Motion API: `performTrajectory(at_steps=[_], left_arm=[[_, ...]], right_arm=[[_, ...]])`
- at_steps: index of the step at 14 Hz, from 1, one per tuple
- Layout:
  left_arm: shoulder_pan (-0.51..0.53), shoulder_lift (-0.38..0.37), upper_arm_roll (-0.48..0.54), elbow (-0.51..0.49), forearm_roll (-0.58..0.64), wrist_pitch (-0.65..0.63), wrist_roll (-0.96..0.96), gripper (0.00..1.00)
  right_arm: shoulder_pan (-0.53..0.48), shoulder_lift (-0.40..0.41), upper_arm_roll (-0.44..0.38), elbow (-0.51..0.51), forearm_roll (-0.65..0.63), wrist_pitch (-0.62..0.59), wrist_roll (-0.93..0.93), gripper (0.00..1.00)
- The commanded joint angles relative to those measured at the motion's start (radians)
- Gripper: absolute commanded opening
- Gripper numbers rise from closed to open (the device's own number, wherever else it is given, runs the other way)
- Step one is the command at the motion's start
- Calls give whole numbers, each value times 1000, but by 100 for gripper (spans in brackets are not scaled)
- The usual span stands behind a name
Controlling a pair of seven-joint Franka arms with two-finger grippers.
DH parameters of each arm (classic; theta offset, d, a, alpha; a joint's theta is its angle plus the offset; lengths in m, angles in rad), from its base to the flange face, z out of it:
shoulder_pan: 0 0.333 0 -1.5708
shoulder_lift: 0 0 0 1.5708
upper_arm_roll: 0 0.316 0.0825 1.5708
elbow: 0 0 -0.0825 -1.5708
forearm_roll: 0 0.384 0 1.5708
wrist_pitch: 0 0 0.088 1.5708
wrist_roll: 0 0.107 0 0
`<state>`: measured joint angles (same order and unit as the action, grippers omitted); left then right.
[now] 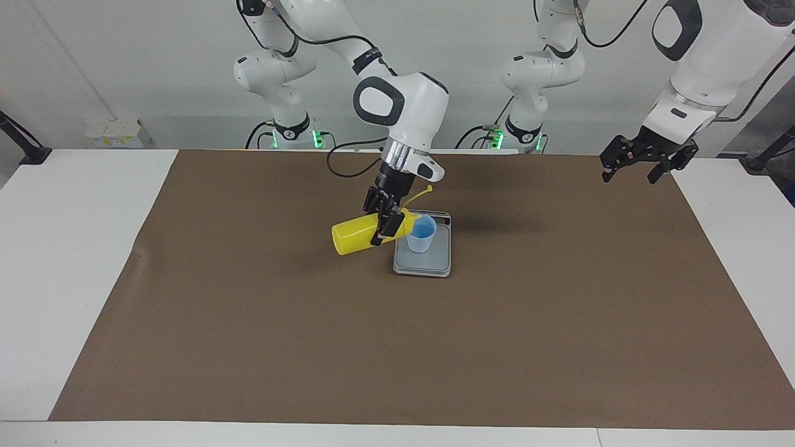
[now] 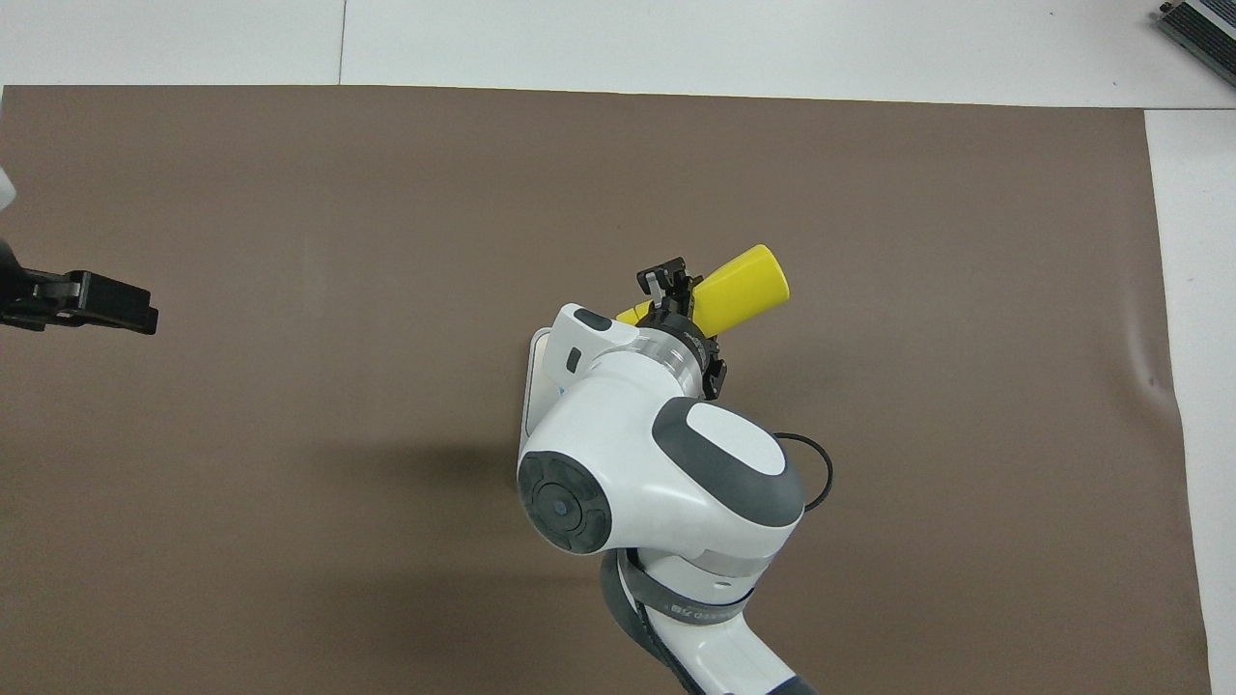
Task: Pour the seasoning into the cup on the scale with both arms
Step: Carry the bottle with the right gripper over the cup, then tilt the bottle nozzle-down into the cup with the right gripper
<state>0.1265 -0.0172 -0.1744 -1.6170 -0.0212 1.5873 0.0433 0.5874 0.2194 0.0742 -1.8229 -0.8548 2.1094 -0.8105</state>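
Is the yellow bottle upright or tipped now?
Tipped. The yellow bottle lies almost level in the right gripper, its nozzle well above the cup on the scale.

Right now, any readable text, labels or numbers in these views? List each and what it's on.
None can be read.
Scale display strip: no digits legible.
Yellow bottle, held by the right hand: no label visible.
Blue cup: plain.
Dark band on the right arm: print there, too small to read.
Left hand: no markings readable.
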Motion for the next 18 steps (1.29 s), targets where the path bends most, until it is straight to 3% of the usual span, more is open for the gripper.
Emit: performTrajectory(at_steps=[1, 7, 9, 11, 18], left_arm=[[16, -24, -5, -24, -11, -4, 13, 100], [16, -26, -5, -24, -11, -4, 13, 100], [16, -24, -5, -24, -11, -4, 13, 100], [16, -24, -7, -24, -11, -4, 12, 100], [18, -24, -5, -24, -11, -4, 13, 100]], right_arm=[[0, -43, 6, -65, -186, 13, 8, 0], [55, -51, 9, -110, -476, 29, 10, 0], [113, -22, 7, -130, -584, -21, 130, 0], [173, 21, 7, -131, -613, -118, 241, 0], [184, 20, 9, -184, -699, -131, 274, 0]])
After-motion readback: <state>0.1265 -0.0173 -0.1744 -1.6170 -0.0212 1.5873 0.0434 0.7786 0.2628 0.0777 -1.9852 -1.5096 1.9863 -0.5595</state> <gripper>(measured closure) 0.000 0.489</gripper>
